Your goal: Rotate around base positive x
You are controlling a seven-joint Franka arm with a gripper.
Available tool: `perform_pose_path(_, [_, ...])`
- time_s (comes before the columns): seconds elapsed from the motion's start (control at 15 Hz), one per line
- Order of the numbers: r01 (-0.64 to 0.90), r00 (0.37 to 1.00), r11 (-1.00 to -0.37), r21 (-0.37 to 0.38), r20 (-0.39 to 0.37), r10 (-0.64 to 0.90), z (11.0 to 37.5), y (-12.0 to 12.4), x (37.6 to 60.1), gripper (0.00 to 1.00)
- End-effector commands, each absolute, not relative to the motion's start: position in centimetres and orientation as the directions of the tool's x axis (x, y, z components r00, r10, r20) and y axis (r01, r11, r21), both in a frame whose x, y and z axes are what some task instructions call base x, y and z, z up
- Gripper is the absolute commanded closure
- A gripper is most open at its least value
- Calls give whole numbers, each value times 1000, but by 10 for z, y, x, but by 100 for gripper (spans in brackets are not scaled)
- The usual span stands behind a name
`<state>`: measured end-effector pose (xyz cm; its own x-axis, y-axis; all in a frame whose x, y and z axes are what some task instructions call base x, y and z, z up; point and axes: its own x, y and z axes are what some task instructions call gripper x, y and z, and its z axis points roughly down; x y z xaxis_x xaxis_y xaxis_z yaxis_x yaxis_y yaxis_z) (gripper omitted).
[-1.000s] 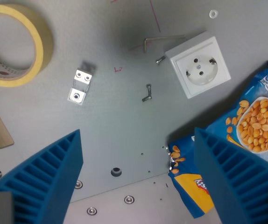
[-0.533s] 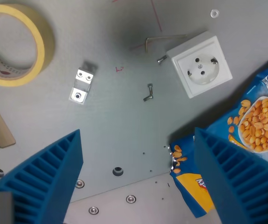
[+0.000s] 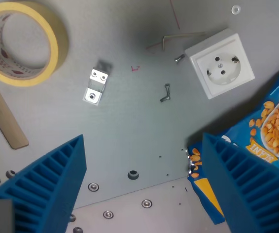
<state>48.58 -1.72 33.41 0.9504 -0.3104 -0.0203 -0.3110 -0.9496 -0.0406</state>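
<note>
My gripper (image 3: 144,187) hangs open and empty above a grey metal table (image 3: 130,136). Its two blue ribbed fingers (image 3: 47,187) stand wide apart at the bottom of the wrist view, with nothing between them. Below lie a roll of yellow tape (image 3: 20,43), a small metal bracket (image 3: 96,86), a white socket (image 3: 220,69) and a blue peanut bag (image 3: 270,141), which runs partly behind the finger at the wrist view's right.
A wooden stick (image 3: 6,119) lies at the wrist view's left under the tape. A hex key (image 3: 178,38), a small bolt (image 3: 165,93) and a washer (image 3: 235,9) lie near the socket. Screw holes (image 3: 133,174) dot the table near a seam.
The whole scene has shifted to the wrist view's right and slightly up, so the camera has moved. The things keep their places relative to one another. The fingers stay open.
</note>
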Motion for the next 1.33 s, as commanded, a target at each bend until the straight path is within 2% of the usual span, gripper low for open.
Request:
perform_pose_path(0.07, [-302,953,-933,-198,-70,-294,336,-21,485,0])
perform_pose_path(1.33, [-304,953,-853,-424,-145,-267,336,-21,485,0])
